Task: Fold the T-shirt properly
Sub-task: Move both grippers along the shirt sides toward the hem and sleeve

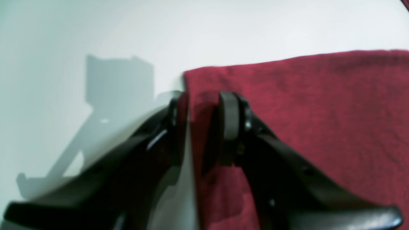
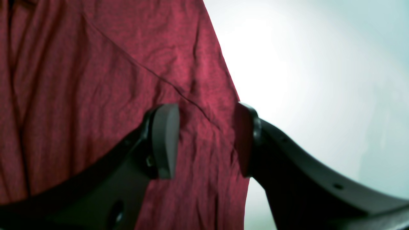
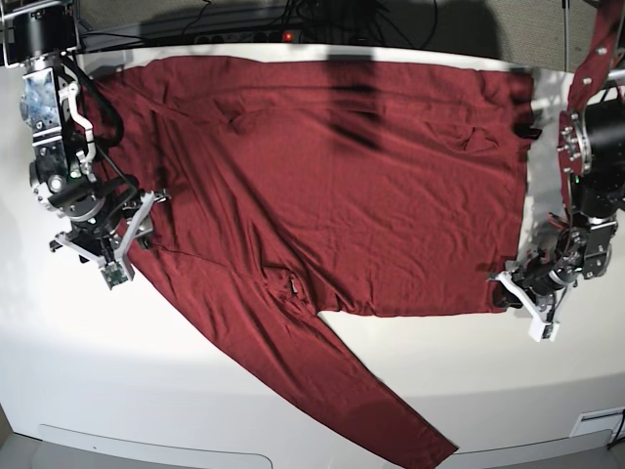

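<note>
A dark red long-sleeved T-shirt (image 3: 332,186) lies spread flat over most of a white bench (image 3: 195,381). Its body runs along the far edge from the left side to the right side. One sleeve stretches loose toward the near edge, ending a little right of centre.

My left hand (image 1: 204,127) is at the bench's right side, at the shirt's near right corner. Its jaws stand partly apart, straddling the cloth edge: one finger over bare bench, the other over fabric. I cannot tell whether any cloth is pinched.

My right hand (image 2: 207,140) is at the bench's left side, over the shirt's edge. Its jaws stand partly apart above the cloth edge, gripping nothing.

I judge the fabric thin, soft and light. It will drape and sag, crease readily, and drag against the bench rather than slide as one piece. A single layer could slip from the pads. The best holds look like the hem corners and the side edges near the shoulders, both hands lifting together so the fold stays straight.
</note>
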Controlling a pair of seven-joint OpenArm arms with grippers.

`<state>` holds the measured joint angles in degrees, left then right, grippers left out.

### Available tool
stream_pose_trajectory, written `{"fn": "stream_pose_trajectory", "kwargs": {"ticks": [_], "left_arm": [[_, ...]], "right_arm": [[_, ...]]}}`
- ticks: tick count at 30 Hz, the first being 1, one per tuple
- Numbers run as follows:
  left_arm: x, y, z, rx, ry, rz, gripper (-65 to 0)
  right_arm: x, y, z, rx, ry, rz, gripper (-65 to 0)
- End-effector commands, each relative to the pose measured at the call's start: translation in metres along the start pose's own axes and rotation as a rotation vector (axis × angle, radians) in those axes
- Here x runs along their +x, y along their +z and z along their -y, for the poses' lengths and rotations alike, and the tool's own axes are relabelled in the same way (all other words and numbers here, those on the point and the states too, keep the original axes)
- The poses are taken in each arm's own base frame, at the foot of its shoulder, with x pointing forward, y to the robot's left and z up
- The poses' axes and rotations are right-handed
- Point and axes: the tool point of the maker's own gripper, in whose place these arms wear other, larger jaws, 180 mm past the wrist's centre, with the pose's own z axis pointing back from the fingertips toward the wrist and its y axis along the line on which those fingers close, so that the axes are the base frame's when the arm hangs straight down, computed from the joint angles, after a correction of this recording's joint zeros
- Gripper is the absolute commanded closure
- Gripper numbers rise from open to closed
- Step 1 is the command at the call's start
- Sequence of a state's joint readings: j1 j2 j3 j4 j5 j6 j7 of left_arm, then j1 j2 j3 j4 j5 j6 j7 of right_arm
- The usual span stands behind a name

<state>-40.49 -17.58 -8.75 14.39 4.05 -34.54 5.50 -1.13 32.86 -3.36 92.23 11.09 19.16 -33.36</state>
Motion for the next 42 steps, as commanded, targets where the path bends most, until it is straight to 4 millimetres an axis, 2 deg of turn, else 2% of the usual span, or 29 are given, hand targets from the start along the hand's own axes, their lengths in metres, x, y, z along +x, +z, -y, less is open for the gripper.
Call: {"fn": "stream_pose_trajectory", "kwargs": {"ticks": [1,11,16,19,23,29,34,38,42], "left_arm": [[0.028,0.003,-0.007,0.011,-0.007,0.059,-16.5],[0.009,-0.002,0.004,-0.007,0.003,0.025,-15.6],[-0.004,-0.003,0.01,-0.024,0.003,-0.048,-5.0],[-0.01,-0.003,0.015,-0.052,0.001,-0.077,-1.0],[-0.009,-0.003,0.018,-0.064,0.029,-0.074,0.0],[0.005,-0.003,0.021,-0.085,0.155,0.004,0.0],[0.002,-0.003,0.021,-0.086,0.171,0.002,0.0],[-0.001,-0.003,0.022,-0.087,0.189,0.018,0.0],[-0.011,-0.003,0.025,-0.09,0.196,0.003,0.0]], "right_arm": [[0.014,0.004,0.013,-0.028,0.009,0.041,-28.5],[0.011,0.004,0.013,-0.028,0.008,0.023,-28.5],[0.012,0.004,0.011,-0.018,-0.003,0.028,-28.5],[0.018,0.004,0.005,0.019,-0.046,0.055,-28.5],[0.034,0.004,0.009,0.023,-0.062,0.097,-28.5],[0.061,-0.006,0.033,0.005,-0.093,0.136,-28.5],[0.08,-0.036,0.044,0.088,-0.127,0.114,-28.5],[0.119,-0.063,0.057,0.104,-0.144,0.089,-28.5],[0.153,-0.086,0.05,0.15,-0.114,0.015,-28.5]]}}
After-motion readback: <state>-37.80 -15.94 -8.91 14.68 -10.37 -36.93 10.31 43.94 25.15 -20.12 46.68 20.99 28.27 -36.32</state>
